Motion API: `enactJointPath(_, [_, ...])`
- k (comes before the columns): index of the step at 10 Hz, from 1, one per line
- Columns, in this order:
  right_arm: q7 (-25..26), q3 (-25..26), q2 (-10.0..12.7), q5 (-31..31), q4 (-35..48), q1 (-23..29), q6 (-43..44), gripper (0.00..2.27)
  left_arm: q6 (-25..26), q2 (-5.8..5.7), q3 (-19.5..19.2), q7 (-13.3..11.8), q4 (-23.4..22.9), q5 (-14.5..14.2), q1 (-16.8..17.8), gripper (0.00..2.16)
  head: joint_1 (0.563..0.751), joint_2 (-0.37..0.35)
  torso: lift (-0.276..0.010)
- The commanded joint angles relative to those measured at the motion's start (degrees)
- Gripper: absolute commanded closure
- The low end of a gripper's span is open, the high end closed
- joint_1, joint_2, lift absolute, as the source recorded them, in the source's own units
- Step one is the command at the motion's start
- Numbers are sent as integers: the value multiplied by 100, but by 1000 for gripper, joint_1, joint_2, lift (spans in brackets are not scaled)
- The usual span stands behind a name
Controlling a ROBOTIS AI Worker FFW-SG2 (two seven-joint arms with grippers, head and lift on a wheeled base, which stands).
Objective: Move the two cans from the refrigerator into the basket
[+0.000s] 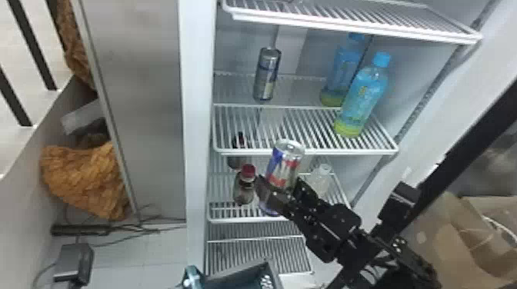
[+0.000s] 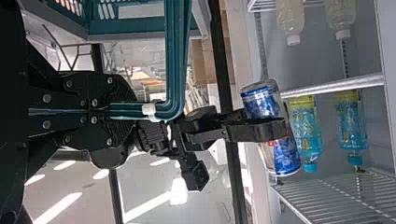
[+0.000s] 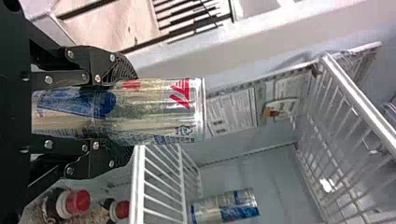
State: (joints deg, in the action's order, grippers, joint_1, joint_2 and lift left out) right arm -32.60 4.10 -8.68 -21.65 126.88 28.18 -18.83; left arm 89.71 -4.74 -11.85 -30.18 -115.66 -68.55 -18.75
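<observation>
In the head view my right gripper point(image 1: 284, 189) grips a can point(image 1: 286, 163) in front of the refrigerator's shelves. The right wrist view has this can point(image 3: 154, 111) lengthwise between the fingers of the right gripper point(image 3: 122, 112). The other can point(image 1: 266, 73) stands on a refrigerator shelf; in the right wrist view that can point(image 3: 225, 206) is farther off. At the head view's bottom edge is the basket point(image 1: 246, 268) with its teal handle point(image 1: 192, 276). My left gripper point(image 2: 122, 110) is shut on the handle point(image 2: 176, 60) in the left wrist view, beside the basket point(image 2: 135, 26).
Two blue-capped bottles point(image 1: 361, 102) stand to the right on the second can's shelf. Below are red-capped bottles point(image 1: 245, 186) and a clear bottle point(image 1: 321, 178). The wire shelf's front rail point(image 1: 323, 152) is close behind the held can. A cardboard box point(image 1: 461, 234) sits at the right.
</observation>
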Motion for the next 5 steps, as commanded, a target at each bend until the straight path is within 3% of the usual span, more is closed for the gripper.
enactJointPath(1, [-115, 13, -55, -109, 143, 149, -198, 1115, 31, 0, 20, -6, 0, 11, 19, 1197, 695, -208, -35])
enactJointPath(5, [-687, 173, -152, -143, 256, 374, -760, 1115, 31, -27, 43, 3, 0, 23, 48, 1197, 695, -192, -35])
